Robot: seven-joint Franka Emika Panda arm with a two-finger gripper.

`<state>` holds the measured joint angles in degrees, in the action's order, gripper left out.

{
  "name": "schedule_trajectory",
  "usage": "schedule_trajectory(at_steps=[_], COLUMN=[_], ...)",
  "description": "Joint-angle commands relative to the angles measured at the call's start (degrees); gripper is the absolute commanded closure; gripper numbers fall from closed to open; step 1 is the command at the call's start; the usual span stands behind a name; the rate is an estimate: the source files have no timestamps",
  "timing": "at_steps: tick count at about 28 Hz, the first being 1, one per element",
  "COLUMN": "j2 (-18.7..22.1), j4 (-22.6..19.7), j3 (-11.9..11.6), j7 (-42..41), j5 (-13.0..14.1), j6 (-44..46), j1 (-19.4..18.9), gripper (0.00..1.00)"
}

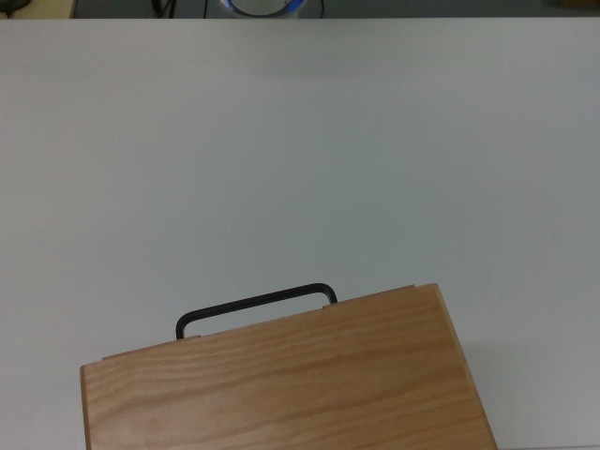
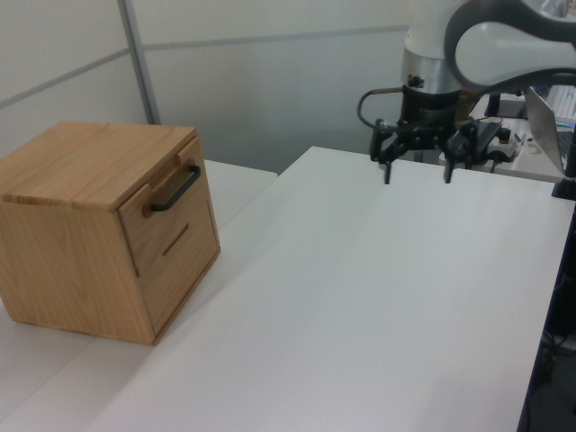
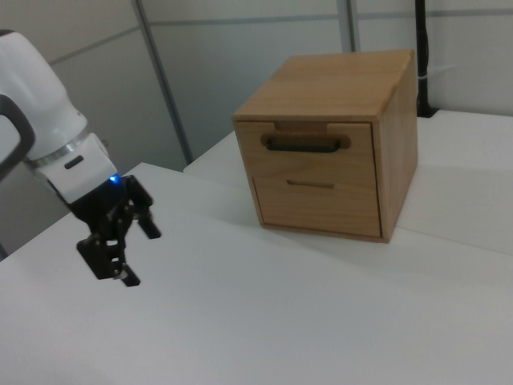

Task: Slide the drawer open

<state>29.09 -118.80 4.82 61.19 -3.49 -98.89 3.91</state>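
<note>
Wood-grain cabinet (image 3: 337,144) serves as the landmark: a light oak-coloured box standing on the white table (image 2: 378,297), seen at the left view's left, at the right view's upper right, and at the bottom edge of the top view, where only its flat top slab (image 1: 281,384) shows. The drawer (image 3: 309,148) is the upper of two fronts on the cabinet's face, its flat panel sitting flush with the cabinet body, pushed fully in. A thin black bar handle (image 3: 303,145) runs across that panel just below the top slab; in the top view the handle (image 1: 255,306) juts out past the slab's edge over the table, and in the left view it (image 2: 174,189) stands proud of the panel. Below the drawer, a second front (image 3: 317,200) bears only a narrow slot. The gripper (image 2: 416,167) hangs well apart from the cabinet, above the far end of the table from it, pointing straight down with its two black fingers (image 2: 387,167) spread wide and nothing between them. In the right view the gripper (image 3: 120,249) sits at the lower left, well away from the drawer's front, with a small blue light glowing on the wrist above it. Bare white tabletop lies between gripper and cabinet.
</note>
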Motion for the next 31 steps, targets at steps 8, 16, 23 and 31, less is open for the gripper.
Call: schedule_trajectory(at_steps=[8, 16, 23, 31], j2=[-9.4, -18.6, -27.5, -40.1], j4=[-0.2, 2.8, 10.4, 21.6], j3=[0.0, 0.4, 0.5, 1.9], j7=[21.3, 26.3, 26.9, 27.8], j5=[0.2, 0.1, 1.3, 0.9], j6=[-21.9, -39.8, -47.1, -52.9], j1=[0.4, 0.1, -0.7, -0.7], gripper=[0.00, 0.00, 0.00, 0.00])
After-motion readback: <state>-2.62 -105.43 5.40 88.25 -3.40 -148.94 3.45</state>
